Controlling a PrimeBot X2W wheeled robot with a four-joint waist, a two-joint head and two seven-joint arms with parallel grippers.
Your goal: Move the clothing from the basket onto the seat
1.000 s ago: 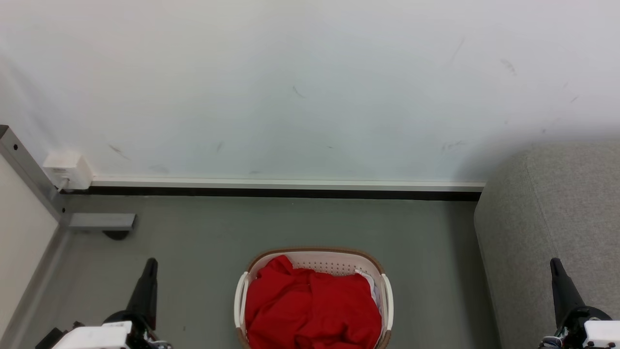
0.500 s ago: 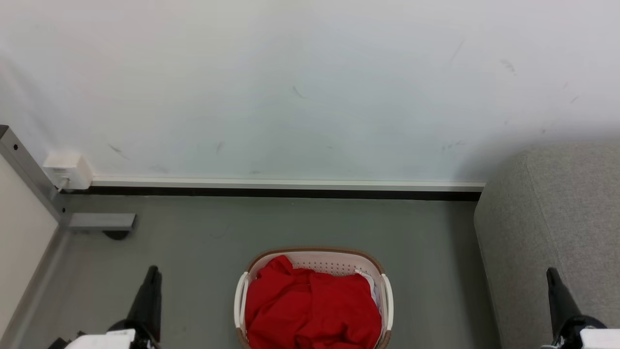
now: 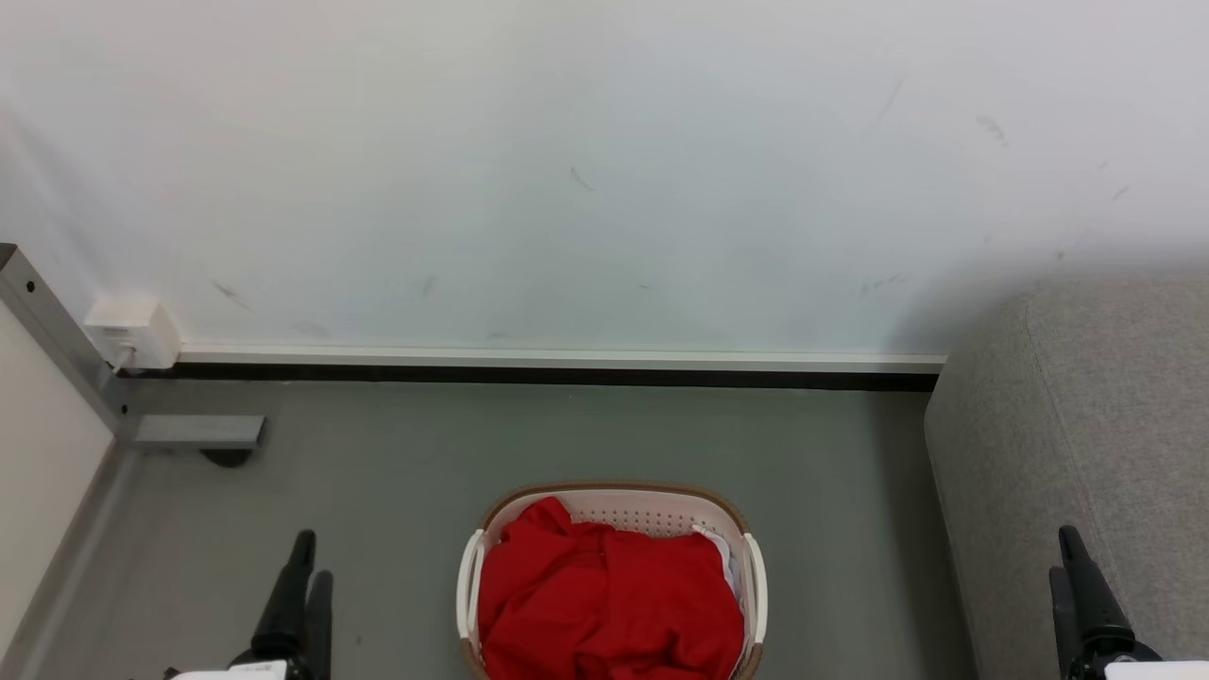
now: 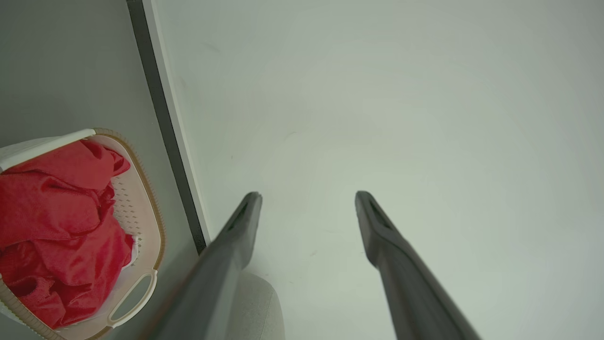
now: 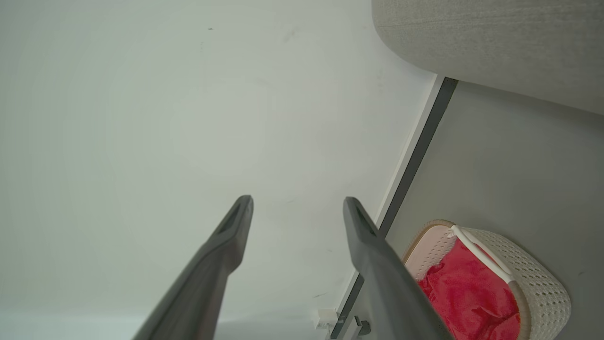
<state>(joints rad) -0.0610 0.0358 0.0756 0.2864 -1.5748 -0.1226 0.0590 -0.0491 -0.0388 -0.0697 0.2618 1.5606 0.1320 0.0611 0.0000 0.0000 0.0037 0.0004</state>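
Left gripper sits at the near left, its two dark fingers spread wide with nothing between them. Far left, a metal frame leg and a white wall box stand by the baseboard. Bare grey floor lies open from there to the basket, which stands near centre, handles left and right. Its near end is cut off, so I cannot tell its long axis. The clothing fills it as a crumpled red heap, one fold peaking toward the far-left rim. A strip of floor parts the basket from the seat, whose rounded edge faces left. Right gripper, near right against the seat, is likewise spread wide and empty.
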